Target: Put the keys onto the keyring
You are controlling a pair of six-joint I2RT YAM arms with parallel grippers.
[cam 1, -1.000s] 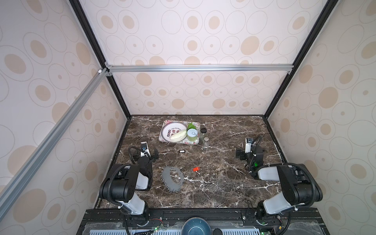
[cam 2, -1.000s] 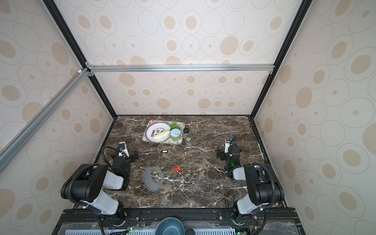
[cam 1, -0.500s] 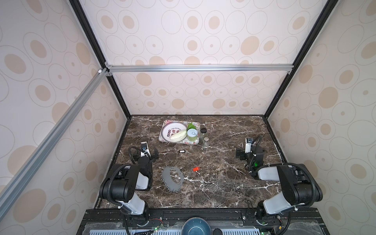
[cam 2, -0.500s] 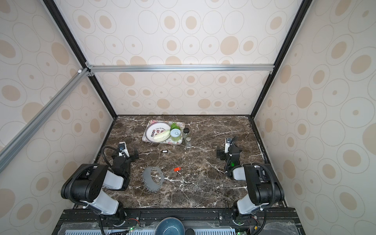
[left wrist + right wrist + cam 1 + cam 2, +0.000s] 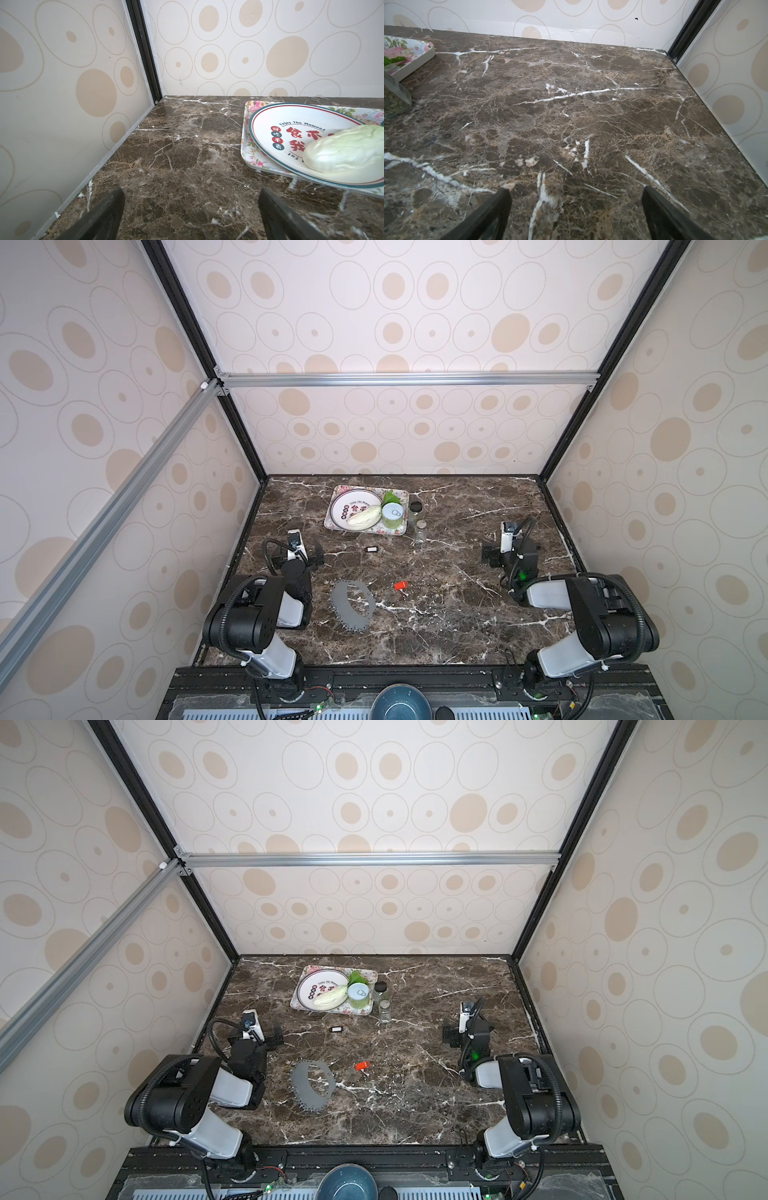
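Two robot arms stand over a dark brown, white-veined marble surface [image 5: 457,614], with the large flat grey oval keyring [image 5: 338,602] lying near its front edge, toothed rim outward and wide middle bare.

Left of the keyring and a little farther back, the left hand [image 5: 297,559] sits low over the surface, its two black fingers [image 5: 108,209] spread wide with nothing between them but bare marble, as the left wrist view shows.

Beyond the keyring, toward the back wall and apart from it, lies the small black rectangular key with a white centre [image 5: 371,549]. The small red-orange key with a pale end [image 5: 400,585] lies near the keyring's right side, not touching it. Both keys show in both top views, and neither is on the loop.

Well behind the keyring stands a floral rectangular tray [image 5: 328,526] carrying a round white plate with a green-and-red rim and red lettering [image 5: 348,506], a pale cabbage [image 5: 365,516] resting across the plate's edge, and a green can [image 5: 392,516]. Two small clear glass jars [image 5: 420,531] stand just beside the tray's right edge.

Far right of the keyring, the right hand [image 5: 510,553] hangs over bare marble, its fingers [image 5: 492,207] likewise spread wide and holding nothing.
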